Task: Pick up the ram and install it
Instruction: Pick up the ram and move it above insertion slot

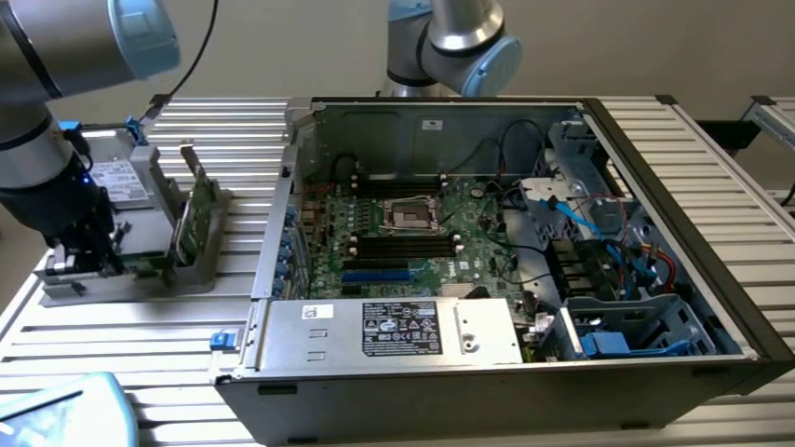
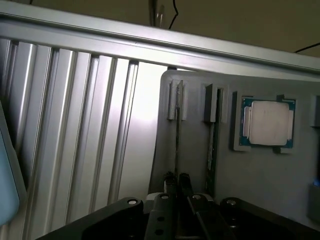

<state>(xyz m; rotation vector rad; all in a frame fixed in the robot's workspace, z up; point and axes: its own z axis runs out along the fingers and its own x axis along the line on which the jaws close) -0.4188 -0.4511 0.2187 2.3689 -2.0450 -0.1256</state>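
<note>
ram (image 2: 177, 125): on edge in grey holder (image 2: 260, 175) slot, long axis running straight away from hand | hand (image 2: 177, 181): nearly closed, pinching ram's near end | second stick (image 2: 212, 145) just beside; bare desk (image 2: 75, 125) slats on other side

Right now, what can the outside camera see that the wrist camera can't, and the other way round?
Exterior view's extras: the open computer case, its motherboard, the silver power supply and a second robot arm behind the case.
Wrist view's extras: the square processor chip lying in its pocket.
Shared: the slatted metal table, the grey holder, and the ram standing on edge in the holder, with the claw at one end of it.
</note>
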